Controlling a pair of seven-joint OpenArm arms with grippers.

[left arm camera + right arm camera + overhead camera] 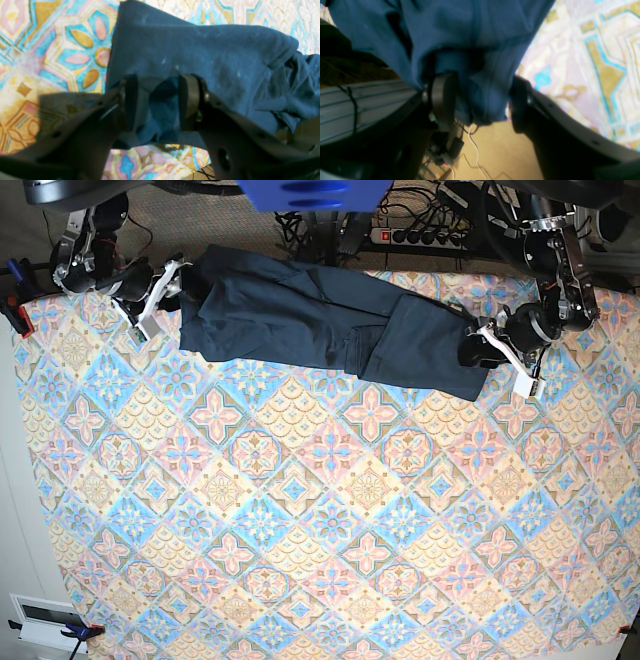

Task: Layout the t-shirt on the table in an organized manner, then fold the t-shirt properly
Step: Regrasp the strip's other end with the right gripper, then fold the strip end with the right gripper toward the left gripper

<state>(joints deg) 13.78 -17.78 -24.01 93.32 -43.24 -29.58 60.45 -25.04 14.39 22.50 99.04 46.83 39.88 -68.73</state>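
Both jaws part open at t-shirt (320,320)

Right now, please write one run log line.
left gripper: part open at t-shirt | right gripper: part open at t-shirt | t-shirt: stretched on table

Base view: high overhead, looking straight down; takes in nearly the whole table (300,510), both arms at the far edge.

Left wrist view: mounted just behind the left gripper (158,102), very near, aimed along the fingers at the t-shirt (200,57) and patterned cloth beyond.

Right wrist view: same arrangement behind the right gripper (480,102), close, blurred; floor and cables visible past the table edge.

Shared: the t-shirt shows in all three, each wrist view covering one end.
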